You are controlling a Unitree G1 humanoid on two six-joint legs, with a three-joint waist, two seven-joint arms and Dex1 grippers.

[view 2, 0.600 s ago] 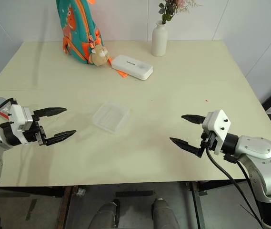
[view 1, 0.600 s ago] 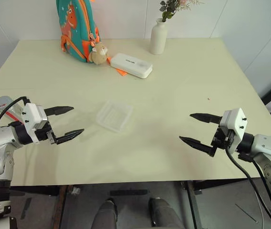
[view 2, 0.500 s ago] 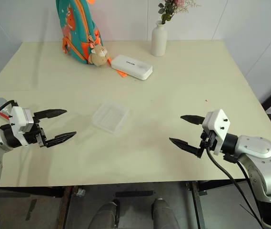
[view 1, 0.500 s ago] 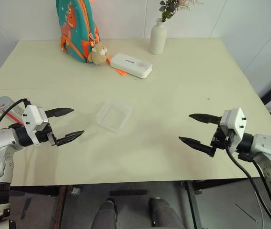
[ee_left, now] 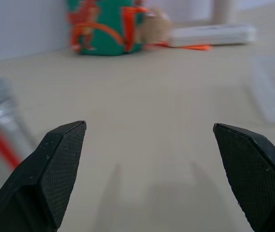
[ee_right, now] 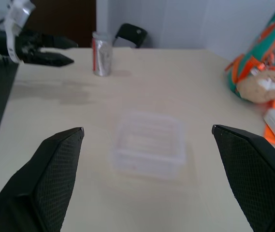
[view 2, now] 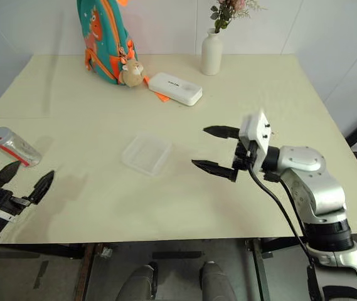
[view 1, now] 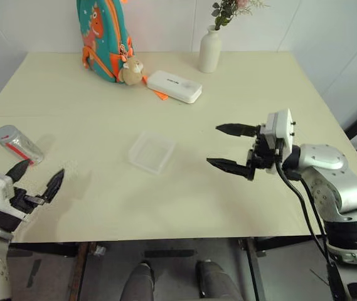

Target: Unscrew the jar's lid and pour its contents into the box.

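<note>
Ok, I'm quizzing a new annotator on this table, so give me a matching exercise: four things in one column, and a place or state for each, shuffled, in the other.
Things:
1. jar
2. box
3. vase
4. white case

Places or states:
A. standing upright at the far edge of the table, with flowers in it
B. standing upright near the table's left edge
C. lying flat beside the backpack and its plush toy
D. near the middle of the table, with nothing in it

Pairs: 1-B, 2-D, 3-A, 4-C
</note>
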